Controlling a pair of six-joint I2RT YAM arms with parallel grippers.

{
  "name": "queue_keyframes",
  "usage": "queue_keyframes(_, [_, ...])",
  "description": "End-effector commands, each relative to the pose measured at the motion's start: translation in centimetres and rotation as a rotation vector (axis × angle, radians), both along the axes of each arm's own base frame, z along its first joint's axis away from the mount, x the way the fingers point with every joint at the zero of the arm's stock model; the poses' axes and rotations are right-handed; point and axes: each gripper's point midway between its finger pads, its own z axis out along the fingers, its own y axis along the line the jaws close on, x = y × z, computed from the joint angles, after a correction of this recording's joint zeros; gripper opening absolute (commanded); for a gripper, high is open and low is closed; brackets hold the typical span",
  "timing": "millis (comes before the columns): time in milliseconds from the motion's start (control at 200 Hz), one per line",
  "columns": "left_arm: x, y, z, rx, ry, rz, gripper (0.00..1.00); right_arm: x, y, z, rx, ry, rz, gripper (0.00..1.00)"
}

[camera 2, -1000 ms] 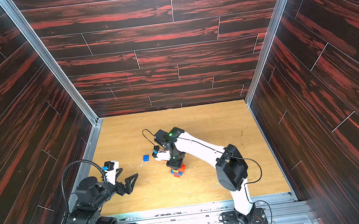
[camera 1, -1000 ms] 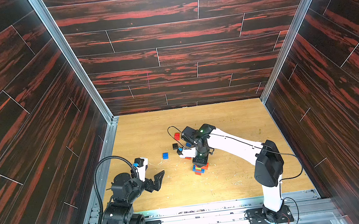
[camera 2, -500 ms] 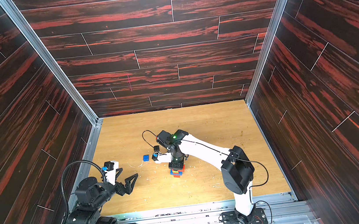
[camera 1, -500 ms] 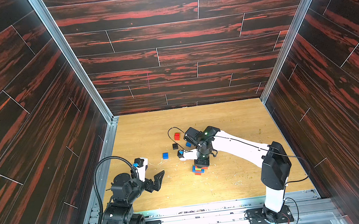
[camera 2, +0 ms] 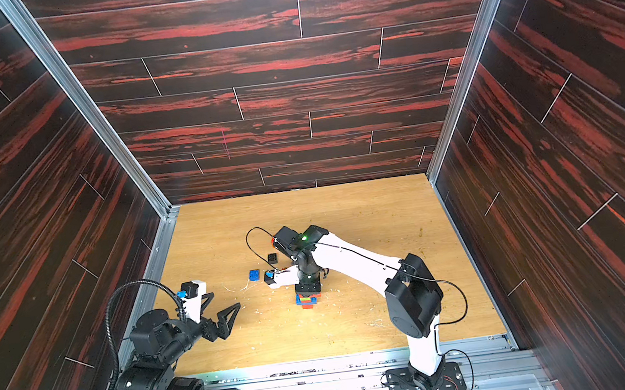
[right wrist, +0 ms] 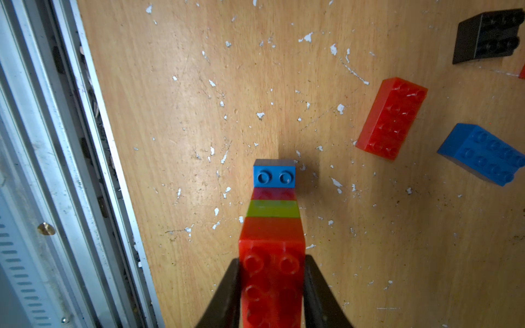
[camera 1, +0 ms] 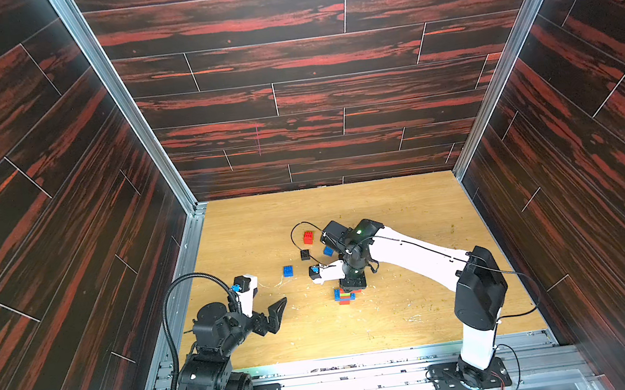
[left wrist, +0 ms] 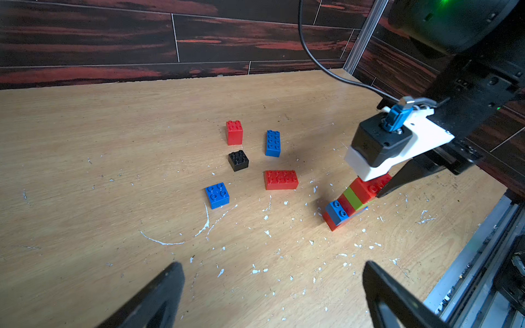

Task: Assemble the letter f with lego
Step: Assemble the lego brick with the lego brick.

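Right arm on a brick stack, pale wooden tabletop (camera 2: 357,319).
The right gripper (camera 2: 308,288) sits atop the striped red, blue and lime plastic brick stack (camera 2: 307,301). A square blue plastic brick (camera 2: 255,275) and a small black plastic brick (camera 2: 272,257) lie nearby. The left gripper (camera 2: 226,300) gapes wide, well apart.

The wooden floor (camera 1: 396,314) is brightly lit in both top views while the walls (camera 1: 290,86) around it stay dim, and the stack of lego (right wrist: 272,227) throws a short, soft shadow just beside its blue brick (right wrist: 274,177), toward the loose red brick (right wrist: 393,117). In the right wrist view the stack's nearest brick is out of focus, and the metal rail (right wrist: 71,170) beside the stack glares pale and bows. In the left wrist view the stack is sharp, the fingers (left wrist: 159,295) of the left gripper (left wrist: 272,264) before it blurred.
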Motion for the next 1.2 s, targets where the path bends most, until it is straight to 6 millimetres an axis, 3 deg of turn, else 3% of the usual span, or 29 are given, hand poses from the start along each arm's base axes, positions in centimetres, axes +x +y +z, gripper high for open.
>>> queue_keyframes(0, [-0.3,-0.4,-0.2,-0.001,-0.006,-0.028,1.00,-0.7,-0.2,-1.0,-0.040,0.048,0.011,0.32])
queue_keyframes(872, [-0.3,-0.5,-0.2,-0.004,-0.008,-0.032,1.00,-0.2,0.7,0.8,-0.005,0.041,-0.031,0.46])
queue_keyframes(922, [-0.4,-0.5,-0.2,-0.004,-0.008,-0.032,1.00,-0.2,0.7,0.9,-0.004,0.041,-0.035,0.54])
queue_keyframes(1122, [-0.4,-0.5,-0.2,-0.004,-0.007,-0.035,1.00,-0.1,0.7,1.8,0.015,0.026,-0.050,0.56])
queue_keyframes(1137, [-0.4,-0.5,-0.2,-0.004,-0.008,-0.035,1.00,-0.1,0.7,1.8,0.016,0.025,-0.051,0.59])
queue_keyframes(1162, [-0.4,-0.6,-0.2,-0.005,-0.008,-0.037,1.00,-0.1,0.7,2.0,0.021,0.020,-0.055,0.73])
queue_keyframes(1193, [-0.4,-0.5,-0.2,-0.005,-0.008,-0.036,1.00,0.0,0.7,2.1,0.023,0.015,-0.062,0.75])
